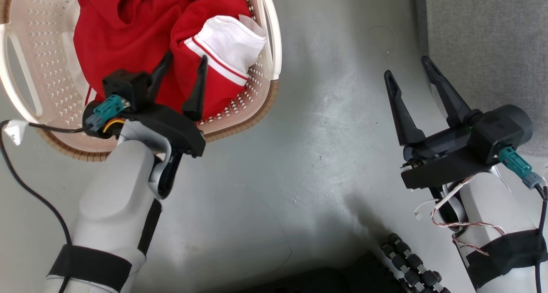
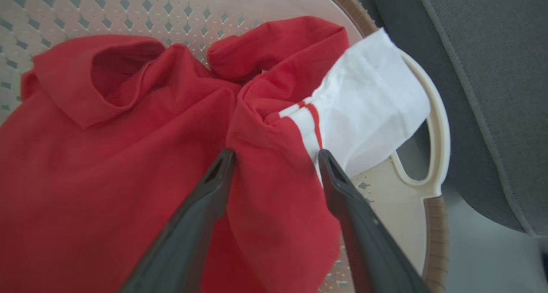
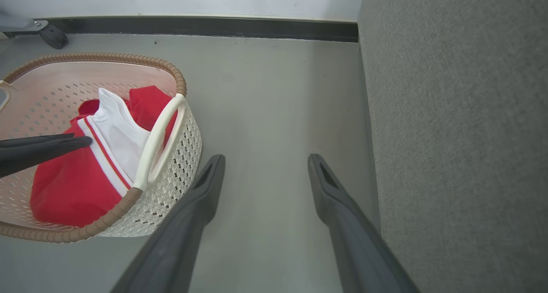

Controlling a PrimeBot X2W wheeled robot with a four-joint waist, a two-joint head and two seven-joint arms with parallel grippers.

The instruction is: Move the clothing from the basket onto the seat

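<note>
Pick-up stage: left gripper [image 1: 186,58], spread wide, straddles a clothing [image 1: 128,23] fold in the basket [image 1: 38,49] — next it should close, lift and carry to the seat [image 1: 488,36].

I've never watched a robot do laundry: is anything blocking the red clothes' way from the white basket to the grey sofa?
Nothing visible does. Between the cream perforated plastic basket and the grey fabric seat lies just grey floor; the red, white-trimmed garments only need lifting over its rim.
</note>
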